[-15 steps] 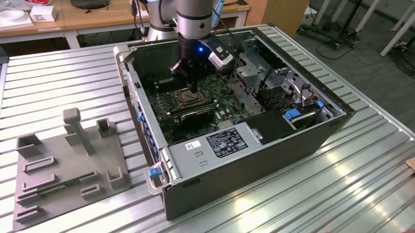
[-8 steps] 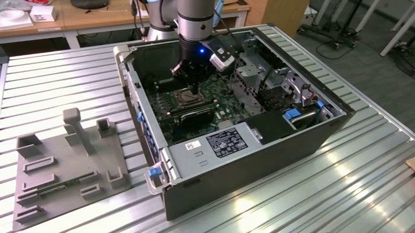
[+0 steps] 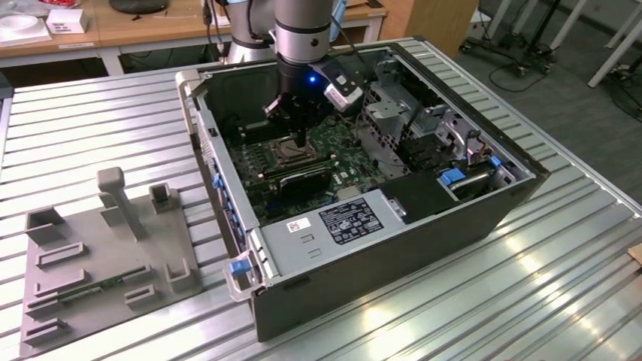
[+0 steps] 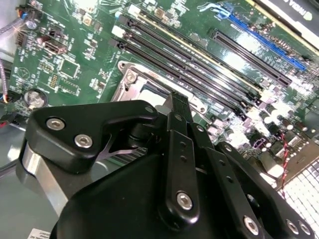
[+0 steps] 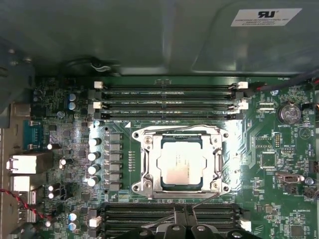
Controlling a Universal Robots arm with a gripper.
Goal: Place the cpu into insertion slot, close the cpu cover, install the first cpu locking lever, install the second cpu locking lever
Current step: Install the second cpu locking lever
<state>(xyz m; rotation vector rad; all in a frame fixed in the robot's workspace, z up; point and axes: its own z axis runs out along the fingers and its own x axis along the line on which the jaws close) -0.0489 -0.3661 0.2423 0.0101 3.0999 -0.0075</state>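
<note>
Spanning most of the exterior view, the slatted metal table [image 3: 561, 301] carries an open computer case [image 3: 401, 256] lying on its side, and toward the exterior view's left a grey fixture plate [image 3: 95, 278] with upright blocks. Inside the case lies the green motherboard [image 3: 341, 147], with a grey power supply box [image 3: 331, 226] at the near end. The robot arm [image 3: 301, 34] reaches down into the case from above, and its black gripper [image 3: 300, 139] hangs just over the board at the socket area. In the first wrist view the insertion slot [image 5: 141, 180] sits in the middle of the board between two banks of long black memory slots [image 5: 169, 102], and the cpu [image 5: 181, 162] lies seated flat in it, pale metal face up. The cpu cover [image 5: 217, 162] is down, its silvery frame lying around the chip with the face showing through the window. A thin locking lever [image 5: 204, 199] runs slanted near the socket's edge by the gripper; whether it is latched I cannot tell. In the second wrist view the gripper [image 4: 178, 99] appears narrowed to a slim tip just above the socket frame, but whether its jaws are closed or parted I cannot tell.
</note>
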